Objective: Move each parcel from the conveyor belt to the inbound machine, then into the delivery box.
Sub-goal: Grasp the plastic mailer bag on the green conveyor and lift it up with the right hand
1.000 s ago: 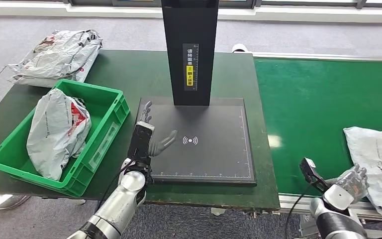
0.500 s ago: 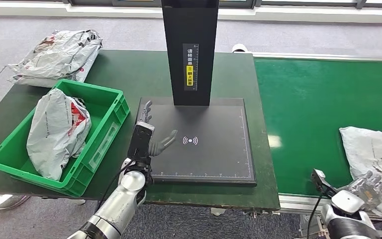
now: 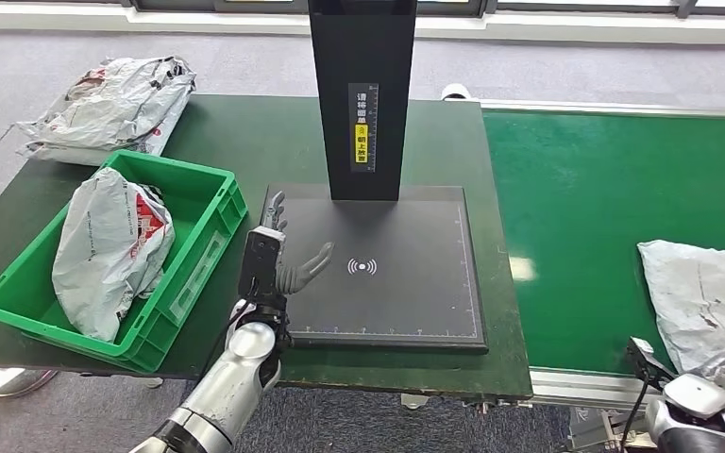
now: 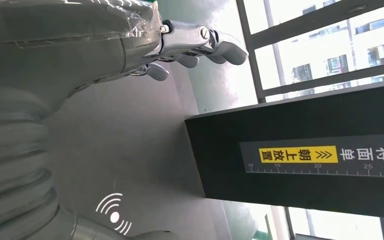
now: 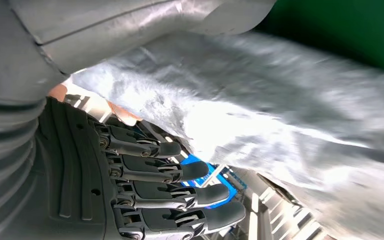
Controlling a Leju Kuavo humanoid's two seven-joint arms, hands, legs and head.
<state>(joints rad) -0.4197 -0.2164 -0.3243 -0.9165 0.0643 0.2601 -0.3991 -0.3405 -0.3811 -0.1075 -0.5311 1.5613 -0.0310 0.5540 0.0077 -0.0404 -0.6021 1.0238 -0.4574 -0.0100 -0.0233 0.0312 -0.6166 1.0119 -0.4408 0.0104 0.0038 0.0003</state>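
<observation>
Yellow label (image 3: pixel 362 141) with Chinese characters on black scanner column (image 3: pixel 362 57), ruler marks below

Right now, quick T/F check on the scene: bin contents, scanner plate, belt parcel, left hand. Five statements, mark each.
1. The green bin holds one grey parcel. True.
2. A parcel lies on the scanner plate. False: the black plate is bare, with its wireless mark uncovered.
3. A grey parcel on the belt lies at the belt's right side, near the robot's edge. True.
4. The left hand holds a parcel. False: it holds nothing, fingers apart, at the plate's left edge.
5. The bin sits on the green conveyor belt. False: it sits on the dark table, left of the plate.
</observation>
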